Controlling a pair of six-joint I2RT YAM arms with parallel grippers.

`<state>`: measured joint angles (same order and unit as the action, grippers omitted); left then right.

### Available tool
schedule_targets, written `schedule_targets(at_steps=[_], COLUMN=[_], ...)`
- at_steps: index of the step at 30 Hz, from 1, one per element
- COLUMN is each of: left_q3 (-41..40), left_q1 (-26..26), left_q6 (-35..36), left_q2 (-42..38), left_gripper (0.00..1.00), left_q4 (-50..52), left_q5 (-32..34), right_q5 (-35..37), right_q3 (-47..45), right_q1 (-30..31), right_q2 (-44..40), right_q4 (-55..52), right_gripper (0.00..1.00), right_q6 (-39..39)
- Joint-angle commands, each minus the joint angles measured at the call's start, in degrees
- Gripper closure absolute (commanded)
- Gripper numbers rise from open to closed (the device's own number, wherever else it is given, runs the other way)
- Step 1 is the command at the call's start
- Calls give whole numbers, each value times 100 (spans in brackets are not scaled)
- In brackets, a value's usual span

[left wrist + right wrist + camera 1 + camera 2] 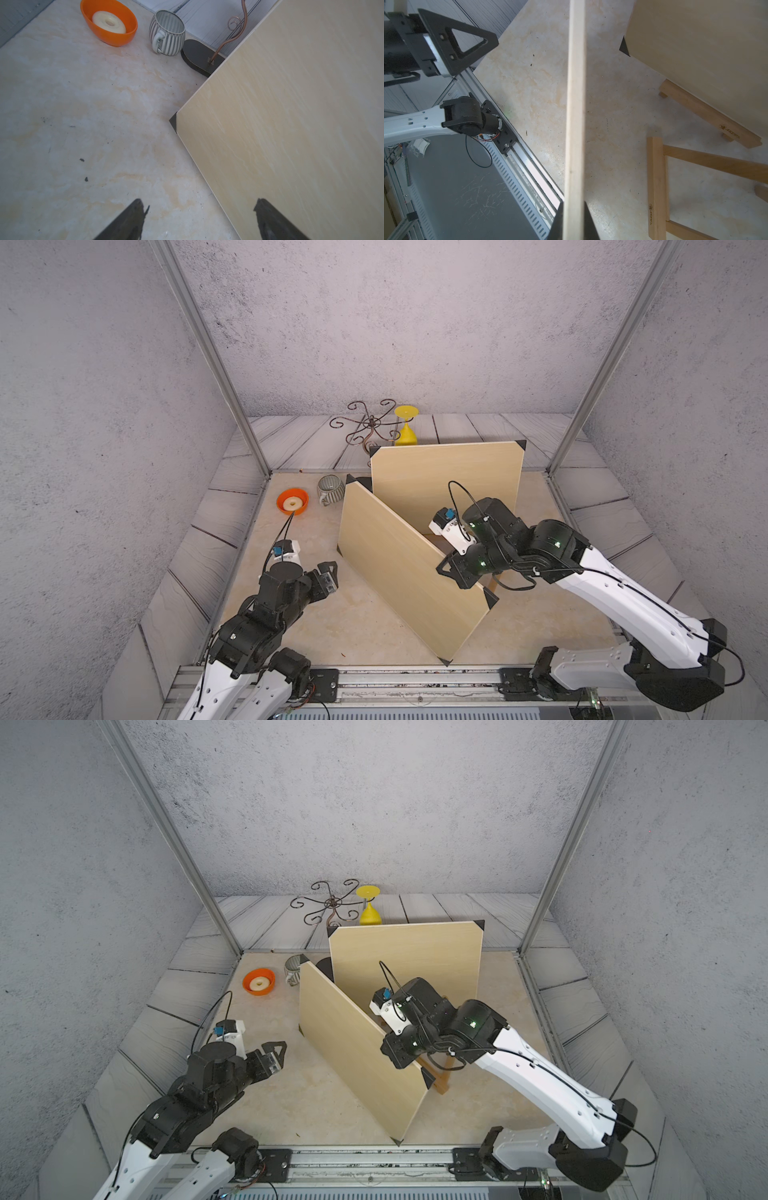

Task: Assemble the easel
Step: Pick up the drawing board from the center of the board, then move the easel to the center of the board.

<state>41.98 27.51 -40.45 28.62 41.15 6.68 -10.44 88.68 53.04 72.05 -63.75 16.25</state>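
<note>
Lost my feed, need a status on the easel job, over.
Left gripper open, off the front board. Right gripper shut on its top edge. Easel frame behind it. Mug near far corner, not touching.

In both top views the near board (399,568) and the right arm (602,585) cover most of the wooden easel frame (441,1080), which peeks out only at the board's 4 o'clock; in a top view the mug (292,969) at its 11 o'clock is half hidden behind the board's corner. In the right wrist view the frame runs off the picture's edge, and the printed mark (730,131) on its rail is too small to read.
</note>
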Motion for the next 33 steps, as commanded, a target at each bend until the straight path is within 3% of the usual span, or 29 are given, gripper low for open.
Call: schedule_targets(at_steps=[1,9,22,33], left_q3=[218,389,330,257], left_q1=[27,34,105,315], left_q6=[384,842,1048,1029], left_q2=[92,480,1053,1351], left_gripper=[15,17,15,15], left_q4=[-398,-976,-1764,-2084], left_q5=[-41,-522,-1282,-1464], right_q5=[-17,701,2189,2722], right_q3=[609,1343,1905,1860], right_q1=[-45,-59,-64,-59], right_q2=[-530,-846,-1445,-1571], right_q4=[496,-780,-2268,-2576], right_gripper=[100,100,100,100], right_q6=[-325,-579,-336,-547])
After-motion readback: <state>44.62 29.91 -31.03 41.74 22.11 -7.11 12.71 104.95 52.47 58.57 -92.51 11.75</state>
